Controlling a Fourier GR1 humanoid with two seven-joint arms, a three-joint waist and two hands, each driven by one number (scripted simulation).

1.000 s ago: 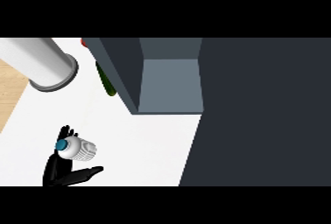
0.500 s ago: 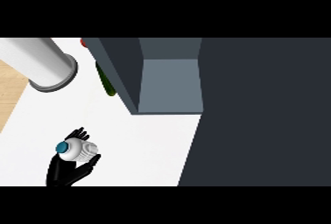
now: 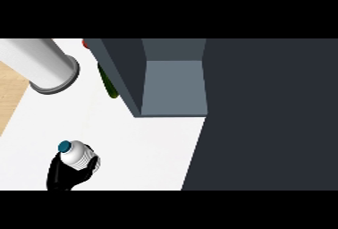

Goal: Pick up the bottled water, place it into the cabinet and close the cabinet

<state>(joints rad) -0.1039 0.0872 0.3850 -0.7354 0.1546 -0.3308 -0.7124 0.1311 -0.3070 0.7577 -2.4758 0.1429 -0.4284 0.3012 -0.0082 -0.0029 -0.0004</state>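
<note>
The left hand shows at the lower left of the head view, its black fingers curled round the bottled water, which sits in the grasp with its blue cap pointing up and slightly away to the left, so the bottle's long axis runs close to upright, as far as this steep view lets one judge. The right hand does not show. From the fingers, the open cabinet lies ahead and to the right, well apart, its grey interior facing the viewer; the coming move would seem to call for carrying the bottle along that diagonal into the opening. The large dark panel to the right of the fingers is probably the cabinet's door, swung open. The white surface stretches between fingers and cabinet. Ahead of the fingers stands a white cylinder, and a green object lies just beside the cabinet's left wall.
</note>
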